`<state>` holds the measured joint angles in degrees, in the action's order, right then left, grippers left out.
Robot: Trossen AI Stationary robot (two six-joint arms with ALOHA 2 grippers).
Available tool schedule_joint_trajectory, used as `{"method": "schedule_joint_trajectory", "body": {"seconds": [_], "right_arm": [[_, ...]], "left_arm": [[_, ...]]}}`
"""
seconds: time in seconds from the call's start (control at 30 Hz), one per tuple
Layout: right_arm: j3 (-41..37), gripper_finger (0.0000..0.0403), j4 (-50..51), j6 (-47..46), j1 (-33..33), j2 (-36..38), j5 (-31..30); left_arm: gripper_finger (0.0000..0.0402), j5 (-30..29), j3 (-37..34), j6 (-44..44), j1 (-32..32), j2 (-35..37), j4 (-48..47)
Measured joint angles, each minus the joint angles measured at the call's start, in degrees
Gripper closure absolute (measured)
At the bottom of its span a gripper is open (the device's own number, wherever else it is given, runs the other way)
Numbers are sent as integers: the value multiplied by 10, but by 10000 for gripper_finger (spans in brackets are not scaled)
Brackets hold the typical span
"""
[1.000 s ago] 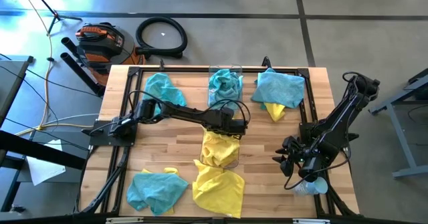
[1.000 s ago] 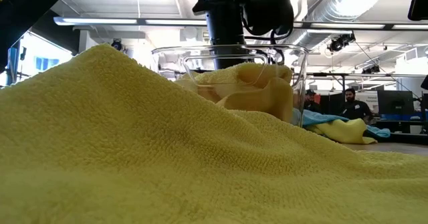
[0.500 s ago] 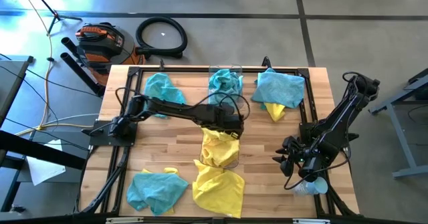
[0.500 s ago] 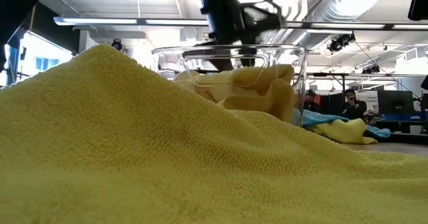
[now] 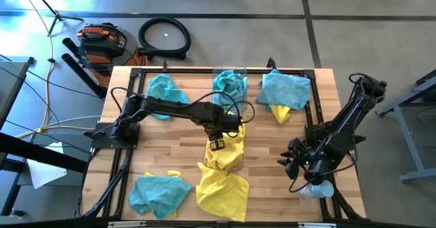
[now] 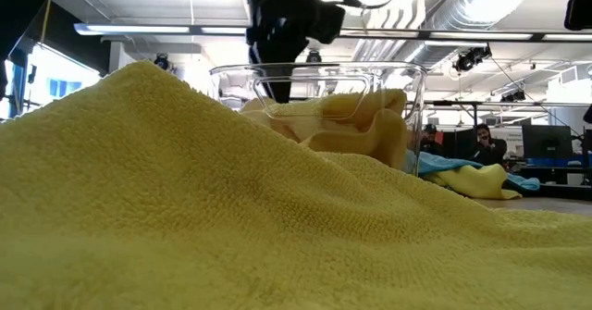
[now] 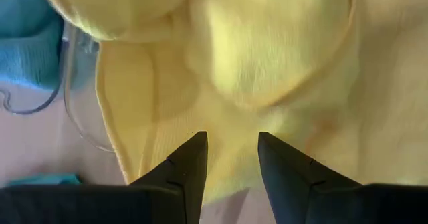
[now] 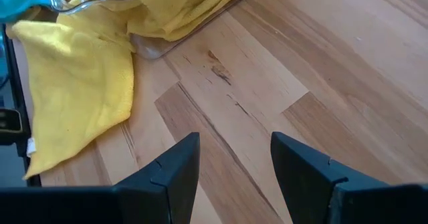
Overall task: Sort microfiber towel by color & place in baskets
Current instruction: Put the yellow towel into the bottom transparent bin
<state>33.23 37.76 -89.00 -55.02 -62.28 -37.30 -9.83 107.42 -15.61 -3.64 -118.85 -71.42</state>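
A clear basket (image 5: 237, 161) at the table's middle holds yellow towels (image 7: 267, 57). My left gripper (image 7: 231, 144) hangs open above them, pointing down, with nothing between its fingers. A second clear basket (image 5: 230, 71) at the far edge holds a teal towel (image 5: 229, 86). Loose towels lie flat on the table: teal (image 5: 163, 89) at the far left, teal on yellow (image 5: 283, 92) at the far right, teal (image 5: 157, 191) and yellow (image 5: 221, 190) at the near edge. My right gripper (image 8: 234, 150) waits open over bare wood at the near right.
A clear plastic cup (image 5: 317, 189) lies by the right arm at the near right corner. Black frame rails (image 5: 204, 70) run round the table. The near yellow towel (image 6: 139, 208) fills the low view's front. People (image 6: 481, 142) stand far behind the table.
My left gripper has risen from the yellow towels in the middle basket and rolled about its wrist, drifting a little toward the table's left edge. Its fingers have stayed open. The towels lie as before.
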Motion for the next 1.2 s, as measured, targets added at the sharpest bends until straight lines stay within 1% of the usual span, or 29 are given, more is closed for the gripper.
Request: {"method": "schedule_joint_trajectory", "body": {"seconds": [0.1, 0.33, 0.5, 0.7, 0.8, 0.97, 1.2], "right_arm": [[0, 222, 0, -23, 0, 0, -12], [0, 222, 1, -104, 2, 0, -73], [0, 222, 1, -141, 19, 0, -74], [0, 222, -1, -143, 43, 0, -73], [0, 222, -2, -154, 54, 0, -71], [0, 222, -2, -159, 66, 0, -68], [0, 222, 0, -162, 79, 0, -68]], "left_arm": [[280, 2, 0, 45, 1, -8, 4], [280, 2, 1, 131, 3, -52, 7], [280, 2, 1, 163, 4, -89, 12], [280, 1, 0, 158, 14, -101, 9], [280, -10, 0, 157, 18, -91, -2], [280, -39, 0, 159, 23, -55, -28], [280, -44, 1, 158, 25, 1, -14]]}}
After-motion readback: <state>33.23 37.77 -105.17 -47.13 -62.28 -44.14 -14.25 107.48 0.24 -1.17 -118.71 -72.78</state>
